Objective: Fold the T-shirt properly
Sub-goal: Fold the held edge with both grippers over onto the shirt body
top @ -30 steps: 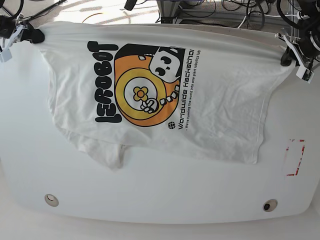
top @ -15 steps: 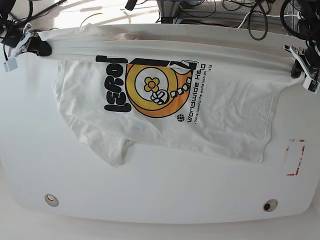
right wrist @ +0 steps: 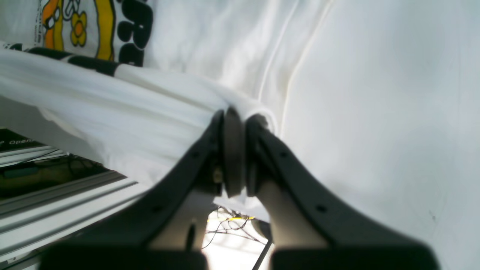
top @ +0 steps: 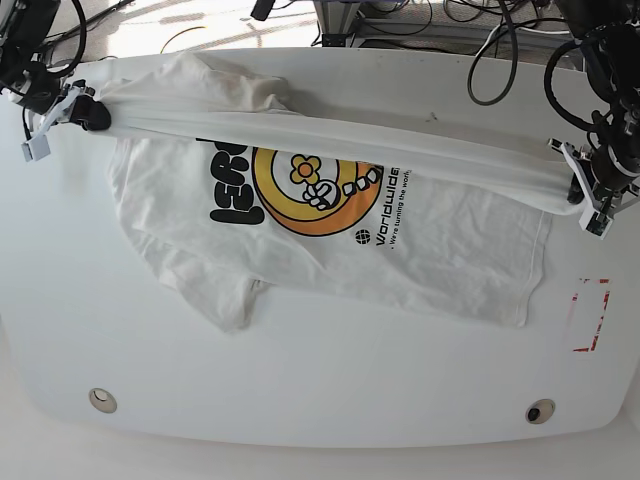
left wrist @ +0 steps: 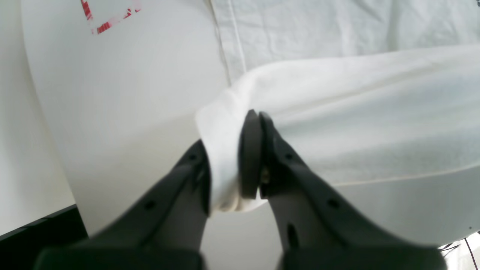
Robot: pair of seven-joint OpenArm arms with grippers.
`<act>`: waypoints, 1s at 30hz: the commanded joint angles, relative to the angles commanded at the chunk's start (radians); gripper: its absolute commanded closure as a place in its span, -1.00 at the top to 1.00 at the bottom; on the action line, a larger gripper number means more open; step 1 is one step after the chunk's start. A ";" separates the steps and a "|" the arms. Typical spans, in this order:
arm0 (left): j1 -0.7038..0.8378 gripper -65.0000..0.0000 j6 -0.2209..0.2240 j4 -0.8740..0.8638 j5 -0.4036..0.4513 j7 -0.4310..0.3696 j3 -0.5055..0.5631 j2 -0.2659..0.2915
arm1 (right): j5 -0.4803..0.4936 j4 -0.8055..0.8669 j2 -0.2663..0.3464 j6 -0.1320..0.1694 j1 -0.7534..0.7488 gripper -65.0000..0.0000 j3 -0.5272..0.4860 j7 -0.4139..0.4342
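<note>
The white T-shirt (top: 440, 240) lies on the white table with its orange-and-black graphic (top: 305, 195) and black lettering facing up. Its far edge is lifted and stretched into a taut band (top: 330, 135) between my two grippers. My right gripper (top: 85, 110) at the base view's left is shut on one end of the band; the wrist view shows its jaws pinching cloth (right wrist: 234, 123). My left gripper (top: 580, 190) at the base view's right is shut on the other end (left wrist: 225, 157). A sleeve (top: 225, 300) lies crumpled at the front left.
A red-marked rectangle (top: 590, 315) is taped on the table at the right; it also shows in the left wrist view (left wrist: 108, 15). Two round fittings (top: 102, 400) (top: 540, 411) sit near the front edge. Cables and metal framing (top: 400, 20) lie behind the table.
Both grippers have moved toward the table's front with the shirt's far edge, folding it over the print. The band now covers the top of the graphic and lettering.
</note>
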 joint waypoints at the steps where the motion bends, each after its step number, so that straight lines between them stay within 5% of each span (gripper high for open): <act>1: -0.014 -1.00 0.000 -0.020 0.000 0.000 0.002 0.000 | -0.018 0.000 -0.008 0.000 0.014 -1.00 0.000 0.000; 14: -0.173 -1.00 0.000 -0.270 0.002 -0.002 0.097 -0.041 | -0.207 0.000 -0.054 0.000 0.077 -1.00 0.003 0.005; 17: -0.199 -0.98 0.000 -0.321 0.003 -0.002 0.129 -0.048 | -0.218 0.000 -0.058 0.000 0.078 -0.87 0.008 0.005; 25: -0.226 0.15 0.000 -0.365 0.003 -0.041 0.170 -0.063 | -0.213 0.009 -0.061 0.000 0.075 0.23 0.037 0.005; 30: -0.226 0.18 0.000 -0.358 -0.002 -0.060 0.166 -0.075 | -0.149 0.097 -0.098 0.000 0.029 0.33 0.106 -0.002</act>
